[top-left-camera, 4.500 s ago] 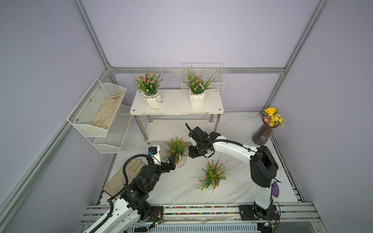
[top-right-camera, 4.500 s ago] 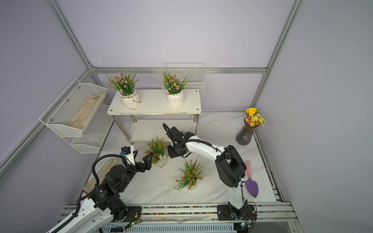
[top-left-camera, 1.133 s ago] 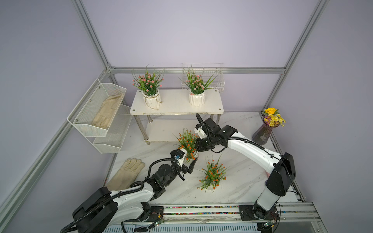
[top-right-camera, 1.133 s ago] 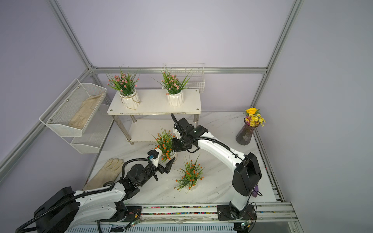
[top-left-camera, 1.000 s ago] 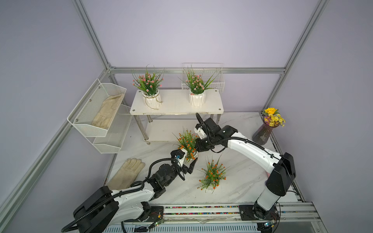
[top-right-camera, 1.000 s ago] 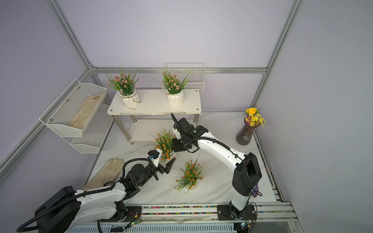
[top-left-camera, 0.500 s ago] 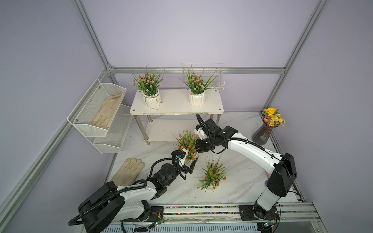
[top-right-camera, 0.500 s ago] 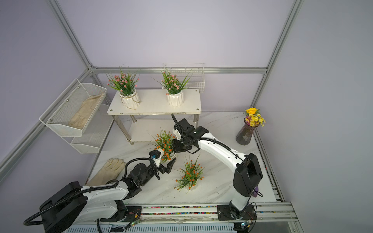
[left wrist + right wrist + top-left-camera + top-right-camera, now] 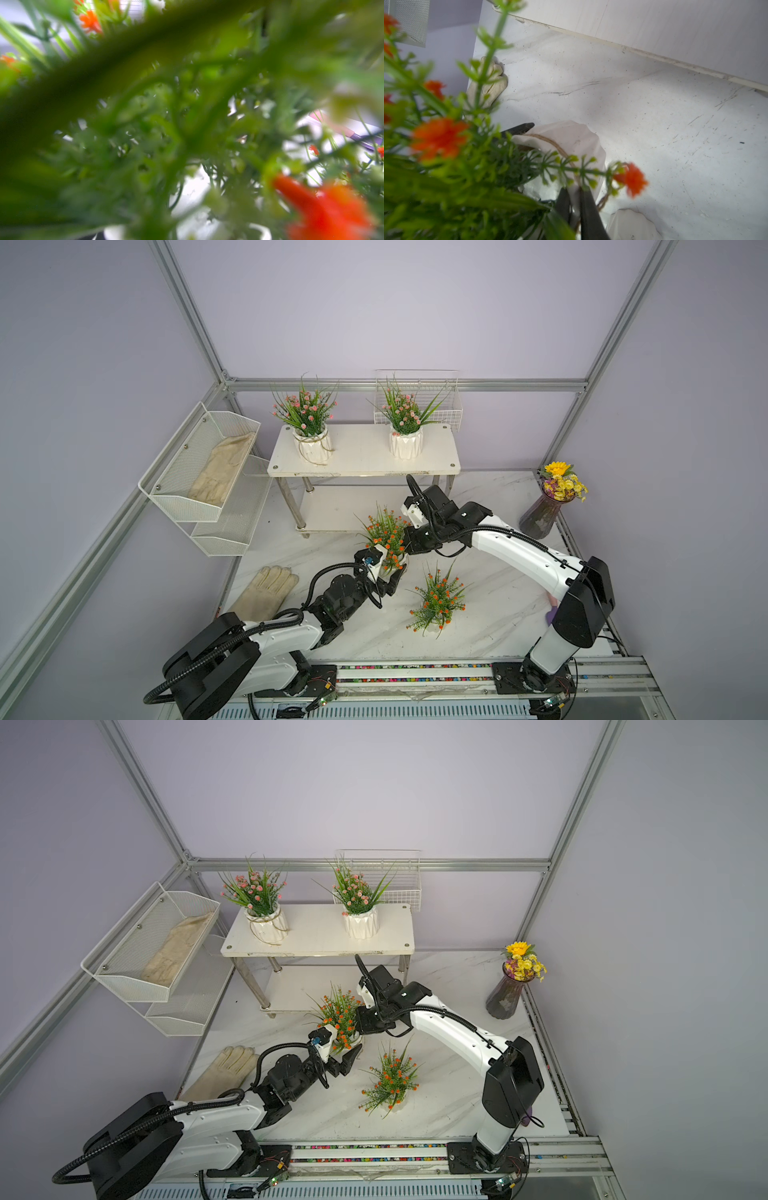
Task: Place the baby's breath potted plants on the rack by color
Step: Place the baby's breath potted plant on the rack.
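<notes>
Right gripper (image 9: 573, 194) is clenched on the pot rim of an orange-flowered potted plant (image 9: 384, 533), just in front of the rack (image 9: 365, 460), above the table (image 9: 490, 605). Left gripper (image 9: 347, 1054) sits against the same pot; whether it grips cannot be told.

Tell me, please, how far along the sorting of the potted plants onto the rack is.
Done: both pink-flowered plants stand on the rack's top shelf. In hand: the right gripper pinches the pot rim of one orange-flowered plant, the left gripper against that pot, whether gripping it or not cannot be told. Left: this plant and the second orange-flowered plant, on the table, presumably belong on the lower shelf.
</notes>
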Robot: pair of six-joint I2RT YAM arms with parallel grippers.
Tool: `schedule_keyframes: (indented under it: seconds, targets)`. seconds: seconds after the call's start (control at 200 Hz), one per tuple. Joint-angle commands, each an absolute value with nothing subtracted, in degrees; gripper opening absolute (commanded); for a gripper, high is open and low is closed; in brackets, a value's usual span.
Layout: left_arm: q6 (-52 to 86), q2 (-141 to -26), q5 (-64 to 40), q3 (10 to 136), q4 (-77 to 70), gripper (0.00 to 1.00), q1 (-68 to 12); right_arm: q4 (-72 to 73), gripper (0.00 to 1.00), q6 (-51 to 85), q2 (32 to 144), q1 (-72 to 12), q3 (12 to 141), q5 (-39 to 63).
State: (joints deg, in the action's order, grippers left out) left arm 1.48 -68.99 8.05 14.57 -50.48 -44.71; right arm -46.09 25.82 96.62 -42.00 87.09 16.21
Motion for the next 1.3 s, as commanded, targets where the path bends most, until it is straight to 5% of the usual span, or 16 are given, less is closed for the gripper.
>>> schedule_keyframes:
  seconds: [0.0,0.225,0.455,1.295]
  targets:
    - [3.6,-68.6,6.8,18.2,-51.9,0.37,-44.0,-41.8,0.11,25.7,93.6,-42.3,87.6,20.4]
    - [4.2,-69.7,11.5,19.7,-50.4,0.25,-43.6,-41.3,0.24,25.8,93.4,-42.2,87.1,19.5]
    - [4.7,-71.2,13.8,21.1,-50.3,0.15,-42.8,-41.5,0.26,26.1,92.8,-42.0,87.0,18.0]
    - [4.9,-87.7,14.6,31.2,-62.1,0.06,-25.1,-46.0,0.33,26.2,78.8,-35.8,80.8,13.1]
